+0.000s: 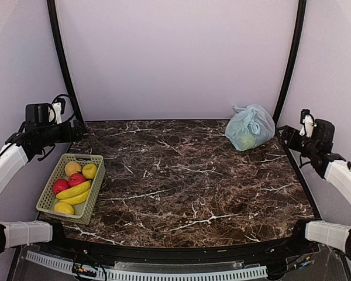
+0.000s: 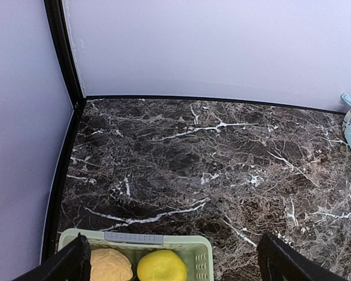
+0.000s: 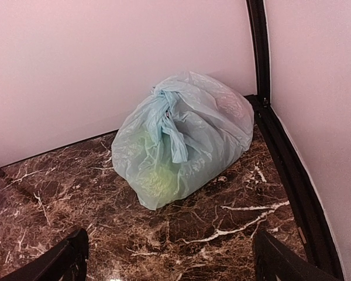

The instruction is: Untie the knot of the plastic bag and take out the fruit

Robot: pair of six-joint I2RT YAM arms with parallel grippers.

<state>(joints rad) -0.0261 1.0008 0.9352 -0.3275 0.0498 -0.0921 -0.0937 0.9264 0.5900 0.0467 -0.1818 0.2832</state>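
L gripper (image 1: pixel 77 130) released, raised near basket (image 1: pixel 85 157) far end; R gripper (image 3: pixel 169 260) released, raised, facing plastic bag (image 3: pixel 187 134), apart.

Pale blue-green plastic bag (image 3: pixel 210 126), white-veined brown table (image 1: pixel 181 187)

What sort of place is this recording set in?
Likely a lab test booth: plain walls enclose a marble-look table, and the left arm and right arm are mounted at its near edge.

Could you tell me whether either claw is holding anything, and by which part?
Nothing is held: left claw and right claw are both open and empty, clear of the plastic bag.
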